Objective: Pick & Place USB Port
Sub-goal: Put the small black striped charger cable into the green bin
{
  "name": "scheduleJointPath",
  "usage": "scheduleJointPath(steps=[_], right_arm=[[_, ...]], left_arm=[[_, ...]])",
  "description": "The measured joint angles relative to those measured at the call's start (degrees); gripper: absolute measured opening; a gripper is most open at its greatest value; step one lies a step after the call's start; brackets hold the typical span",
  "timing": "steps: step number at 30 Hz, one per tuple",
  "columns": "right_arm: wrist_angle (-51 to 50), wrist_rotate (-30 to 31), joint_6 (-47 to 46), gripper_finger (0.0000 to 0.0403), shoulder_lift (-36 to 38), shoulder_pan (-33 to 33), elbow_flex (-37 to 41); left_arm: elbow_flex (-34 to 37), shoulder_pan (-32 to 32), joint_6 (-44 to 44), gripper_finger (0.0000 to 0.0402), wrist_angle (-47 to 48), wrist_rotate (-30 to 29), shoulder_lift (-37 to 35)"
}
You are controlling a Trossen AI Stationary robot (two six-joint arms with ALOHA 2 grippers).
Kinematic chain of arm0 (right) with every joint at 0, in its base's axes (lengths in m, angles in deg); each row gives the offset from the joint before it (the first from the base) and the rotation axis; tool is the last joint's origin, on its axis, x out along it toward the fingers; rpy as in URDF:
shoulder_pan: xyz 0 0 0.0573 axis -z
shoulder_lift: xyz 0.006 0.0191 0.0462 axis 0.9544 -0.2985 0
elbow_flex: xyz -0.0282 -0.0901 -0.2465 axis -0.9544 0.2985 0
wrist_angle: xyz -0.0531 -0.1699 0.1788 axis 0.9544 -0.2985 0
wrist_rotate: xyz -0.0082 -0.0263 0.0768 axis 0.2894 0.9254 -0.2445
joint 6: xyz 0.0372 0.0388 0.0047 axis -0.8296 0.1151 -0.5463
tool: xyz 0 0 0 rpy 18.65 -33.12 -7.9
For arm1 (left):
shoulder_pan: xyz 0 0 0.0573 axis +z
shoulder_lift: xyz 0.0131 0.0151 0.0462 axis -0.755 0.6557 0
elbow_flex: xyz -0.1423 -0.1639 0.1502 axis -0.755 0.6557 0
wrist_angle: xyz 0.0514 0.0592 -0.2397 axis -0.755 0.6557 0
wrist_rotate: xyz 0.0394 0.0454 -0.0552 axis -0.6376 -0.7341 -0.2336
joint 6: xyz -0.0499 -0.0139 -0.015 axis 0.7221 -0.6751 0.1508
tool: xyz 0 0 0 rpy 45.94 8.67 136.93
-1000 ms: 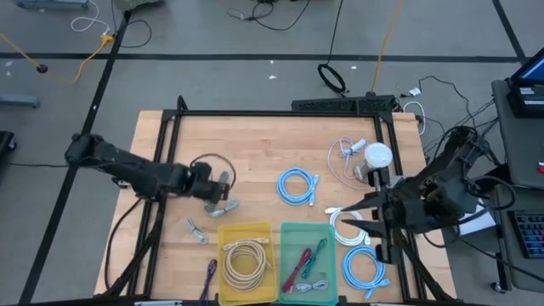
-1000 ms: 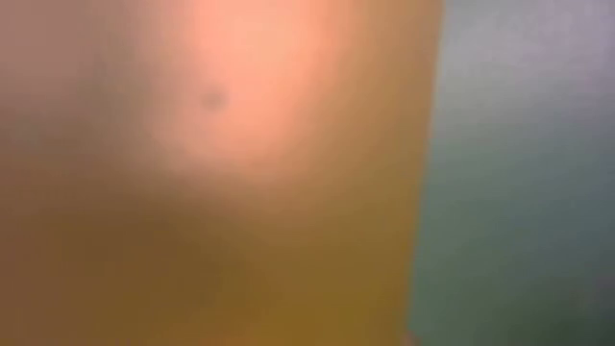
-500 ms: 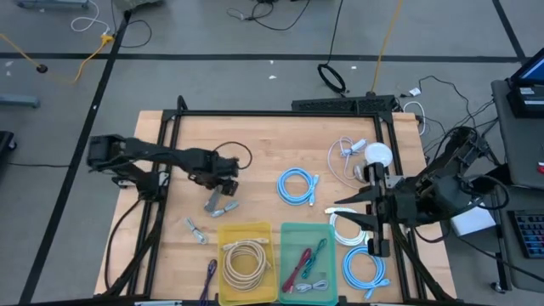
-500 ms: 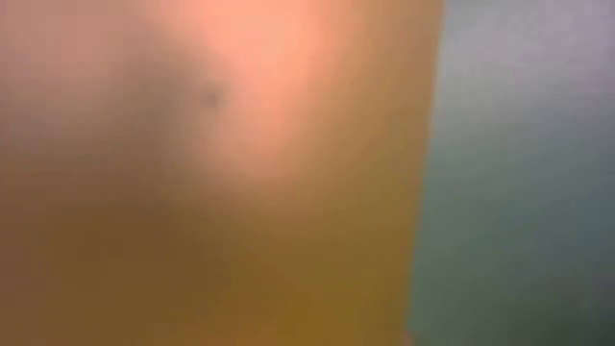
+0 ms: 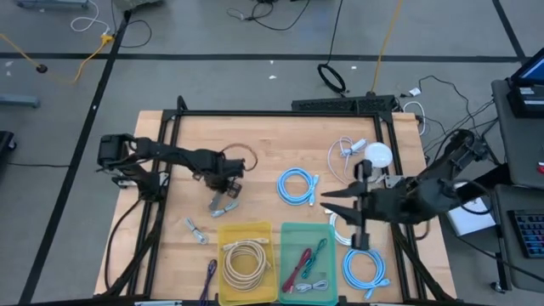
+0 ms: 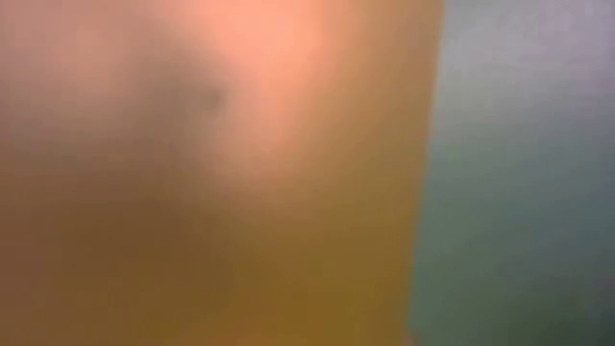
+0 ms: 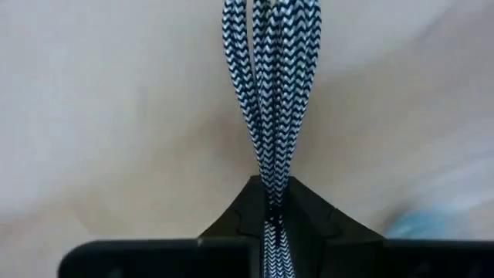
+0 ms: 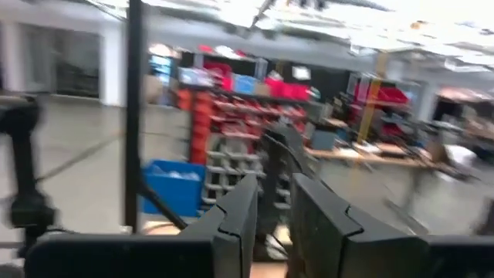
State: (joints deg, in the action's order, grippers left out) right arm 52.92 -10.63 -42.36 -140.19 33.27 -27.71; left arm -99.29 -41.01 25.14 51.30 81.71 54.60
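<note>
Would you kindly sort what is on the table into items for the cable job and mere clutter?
Job: left gripper shut on the braided cable; yellow bin; green bin; right gripper.
Lying about: white puck; monitor.

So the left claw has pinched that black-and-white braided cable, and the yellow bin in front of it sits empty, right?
Not quite. The left claw is shut on the braided cable, but the yellow bin is not empty: the high view shows a coiled beige cable lying in it.

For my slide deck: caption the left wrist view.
Left gripper shut on a black-and-white braided cable, strands pinched between its fingers above the pale table.
</note>
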Motion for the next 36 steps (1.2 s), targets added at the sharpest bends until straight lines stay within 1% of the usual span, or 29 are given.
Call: scheduleJointPath(steps=[3,6,9,11,13,15,18,20,21,24,27,29,32,36], right_arm=[[-1.8,2.4,-3.6,0.0073,-1.4,1.9,0.0],[-2.8,3.0,-8.7,0.0073,-2.8,4.7,1.2],[-1.5,2.6,-16.1,0.0076,-3.0,8.4,4.7],[-1.4,0.3,-21.9,0.0083,-2.9,11.7,7.4],[-0.7,-5.4,-28.0,0.0094,-2.9,15.6,10.3],[2.0,-13.0,-34.9,0.0109,-3.0,19.4,13.3],[10.0,-25.4,-43.4,0.014,-3.0,24.3,17.1],[15.9,-31.1,-46.9,0.0162,-3.6,26.5,19.1],[18.3,-33.0,-48.3,0.0174,-3.9,27.4,19.8],[21.0,-36.1,-51.9,0.0207,-4.0,28.6,21.1],[21.2,-36.4,-54.2,0.0235,-3.8,29.2,21.0],[20.9,-36.4,-54.4,0.0249,-3.9,29.3,21.0],[20.8,-36.4,-54.4,0.0261,-3.9,29.3,21.0],[20.8,-36.4,-54.8,0.0261,-3.9,29.3,21.0]], left_arm=[[-1.2,0.7,0.0,0.0024,-5.6,-5.0,-7.0],[-1.1,0.9,0.1,0.0023,-16.4,-8.1,-14.2],[-1.2,0.3,-0.1,0.0023,-28.5,-10.4,-20.8],[-1.5,-0.6,-1.0,0.0023,-35.7,-11.2,-23.7],[-1.2,-2.4,-2.3,0.0023,-39.7,-11.2,-25.1],[-1.4,-4.7,-2.7,0.0023,-44.1,-11.2,-25.3],[-1.2,-9.0,-2.0,0.0023,-44.1,-11.4,-25.4],[-1.3,-12.3,-1.9,0.0023,-44.1,-13.0,-24.4],[-1.2,-14.1,-1.9,0.0023,-44.6,-13.6,-24.0],[-1.2,-18.7,-2.1,0.0023,-50.2,-16.8,-22.3],[-1.6,-22.1,-3.9,0.0023,-55.7,-21.0,-20.7],[-2.5,-22.9,-4.7,0.0023,-56.0,-22.5,-19.4],[-5.6,-22.5,-6.4,0.0023,-56.2,-22.1,-16.9],[-11.8,-20.7,-8.6,0.0023,-56.1,-17.3,-12.4]])
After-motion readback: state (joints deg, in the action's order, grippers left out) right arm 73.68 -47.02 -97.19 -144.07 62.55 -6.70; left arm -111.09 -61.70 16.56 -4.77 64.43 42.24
